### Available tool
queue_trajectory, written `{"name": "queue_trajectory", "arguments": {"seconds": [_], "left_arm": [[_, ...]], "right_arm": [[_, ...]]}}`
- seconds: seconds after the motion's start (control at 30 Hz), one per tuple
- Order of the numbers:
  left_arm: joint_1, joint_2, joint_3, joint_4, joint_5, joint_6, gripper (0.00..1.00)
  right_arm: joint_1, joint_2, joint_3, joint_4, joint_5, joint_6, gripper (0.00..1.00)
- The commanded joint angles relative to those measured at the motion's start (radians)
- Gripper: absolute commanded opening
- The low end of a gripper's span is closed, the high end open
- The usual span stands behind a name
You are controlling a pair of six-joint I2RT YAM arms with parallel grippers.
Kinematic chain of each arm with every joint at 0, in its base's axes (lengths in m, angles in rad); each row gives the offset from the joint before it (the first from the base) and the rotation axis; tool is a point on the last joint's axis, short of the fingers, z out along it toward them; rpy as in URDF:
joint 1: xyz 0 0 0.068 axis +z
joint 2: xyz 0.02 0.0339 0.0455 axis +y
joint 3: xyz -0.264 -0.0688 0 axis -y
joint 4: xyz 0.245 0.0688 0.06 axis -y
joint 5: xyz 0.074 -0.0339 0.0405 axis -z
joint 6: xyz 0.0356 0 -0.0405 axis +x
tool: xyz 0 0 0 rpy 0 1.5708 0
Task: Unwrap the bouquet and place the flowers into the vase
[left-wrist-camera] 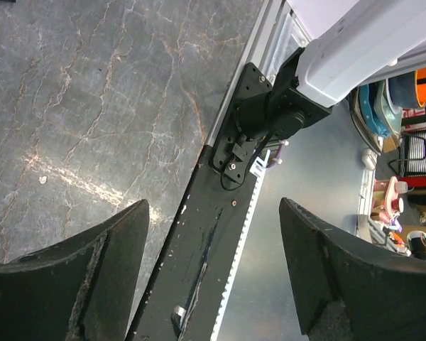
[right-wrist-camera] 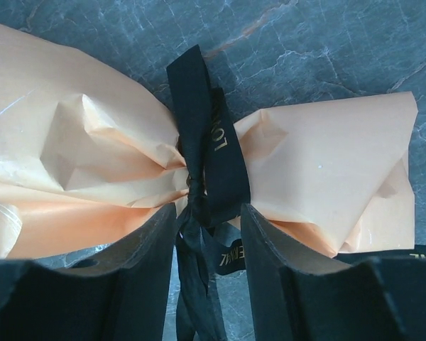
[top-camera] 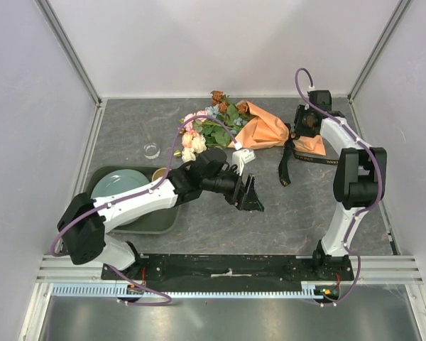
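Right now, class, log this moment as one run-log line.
left gripper open, empty | right gripper around ribbon, grip unclear | bouquet wrapped, tied | vase empty

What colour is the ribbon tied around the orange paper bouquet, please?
The tied fabric ribbon is black with gold lettering, clearest in the right wrist view.

One bouquet (top-camera: 261, 131), one vase (top-camera: 151, 150), one plate (top-camera: 116, 187)

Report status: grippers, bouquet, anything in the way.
Left gripper open, empty, above the table. Right gripper astride the knotted ribbon, grip unclear. Bouquet wrapped and tied, lying flat. Vase upright, nothing in the way.
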Motion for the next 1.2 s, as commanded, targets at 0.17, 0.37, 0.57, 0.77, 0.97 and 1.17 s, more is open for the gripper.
{"name": "queue_trajectory", "arguments": {"seconds": [0.17,0.37,0.57,0.77,0.97,1.17], "left_arm": [[-0.008,0.019,0.058,0.039,-0.024,0.017,0.79],[-0.007,0.085,0.115,0.042,-0.013,0.006,0.77],[-0.007,0.160,0.202,0.037,-0.102,0.023,0.77],[0.004,0.301,0.352,0.051,-0.217,0.028,0.76],[0.079,0.472,0.504,0.132,-0.193,-0.011,0.73],[0.182,0.653,0.639,0.172,-0.104,-0.087,0.70]], "right_arm": [[0.007,0.043,0.012,0.029,0.094,-0.035,0.48],[0.014,0.066,0.029,0.041,0.063,-0.044,0.31],[0.033,0.008,-0.001,0.064,0.063,-0.039,0.00],[0.051,-0.070,-0.078,0.101,0.071,-0.033,0.00],[0.051,-0.087,-0.093,0.115,0.071,-0.027,0.00],[0.051,-0.118,-0.122,0.138,-0.007,0.008,0.00]]}}
